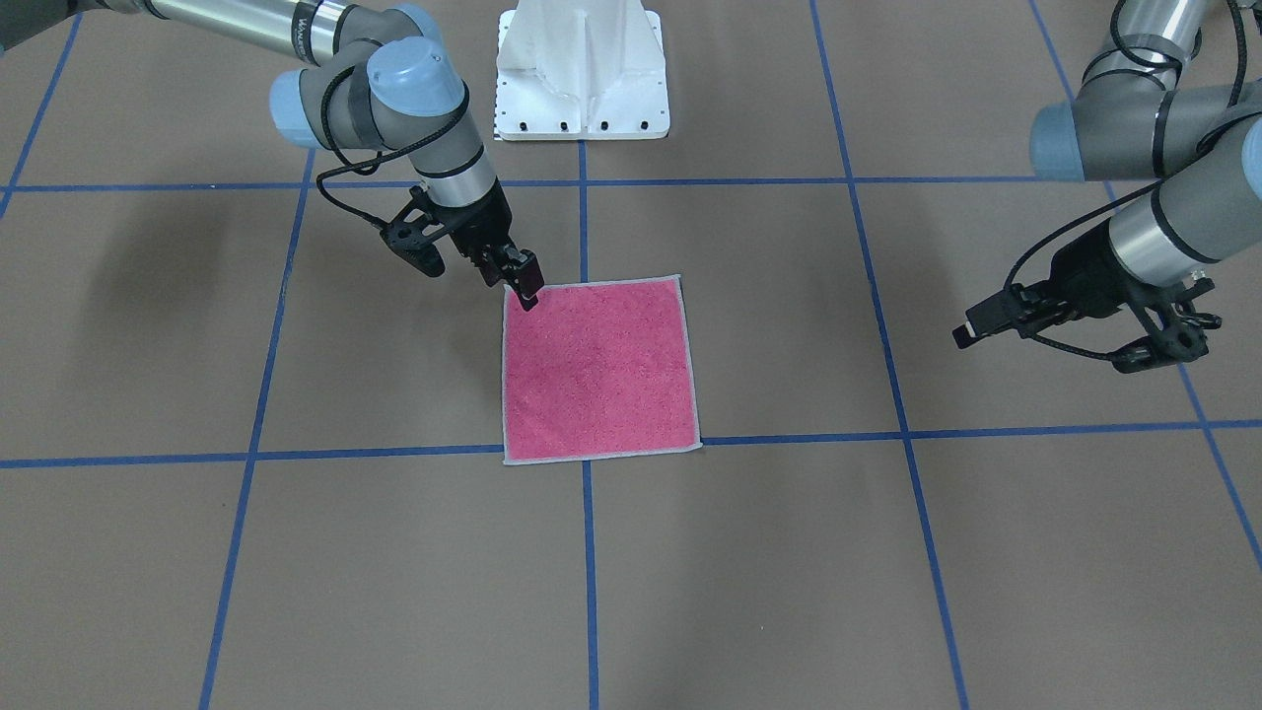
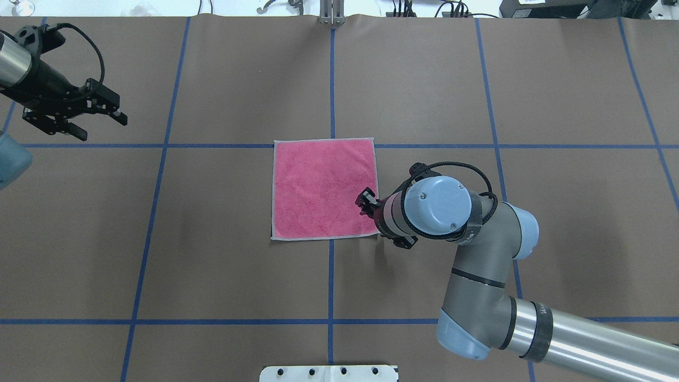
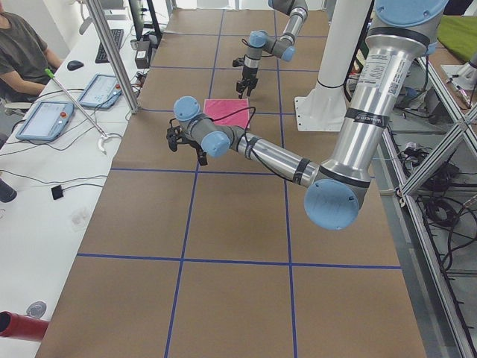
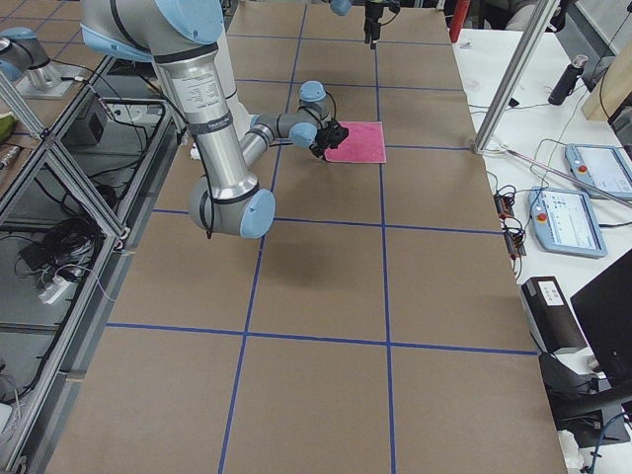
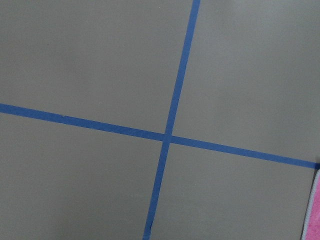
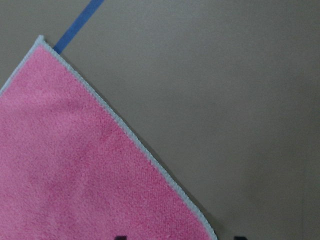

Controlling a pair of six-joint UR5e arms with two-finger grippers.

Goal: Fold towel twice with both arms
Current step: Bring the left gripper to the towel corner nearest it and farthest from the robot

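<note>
The towel [image 1: 596, 370] lies flat and unfolded on the brown table, pink face up, with a light grey border. It also shows in the overhead view [image 2: 323, 188] and the right wrist view [image 6: 75, 165]. My right gripper [image 1: 523, 286] is low over the towel's corner nearest the robot on my right side [image 2: 365, 202]. Its jaws look open, with both tips at the bottom edge of the right wrist view. My left gripper [image 1: 971, 330] hangs open and empty above bare table, far to the towel's left [image 2: 121, 110]. The left wrist view shows only a sliver of towel [image 5: 316, 215].
Blue tape lines [image 2: 331, 79] split the table into squares. The white pedestal base [image 1: 582, 79] stands at the robot's side of the table. In the exterior left view a seated operator [image 3: 22, 52] and tablets [image 3: 46, 119] are at a side desk.
</note>
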